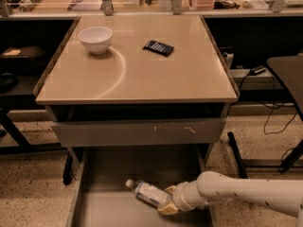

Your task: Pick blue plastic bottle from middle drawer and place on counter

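Observation:
The blue plastic bottle [146, 193] lies on its side in the open middle drawer [104, 209], white cap pointing up-left. My gripper [168, 200] reaches in from the right on a white arm, and its yellowish fingers [169, 209] close around the bottle's base end. The bottle sits low over the drawer floor. The beige counter [142, 74] is above, behind the drawer.
A white bowl [95, 39] and a flat black object [158, 47] sit on the counter's far half. A closed grey drawer with a scratched front [137, 132] hangs just above the open one. Cluttered bench at the back, black table at right [289, 70].

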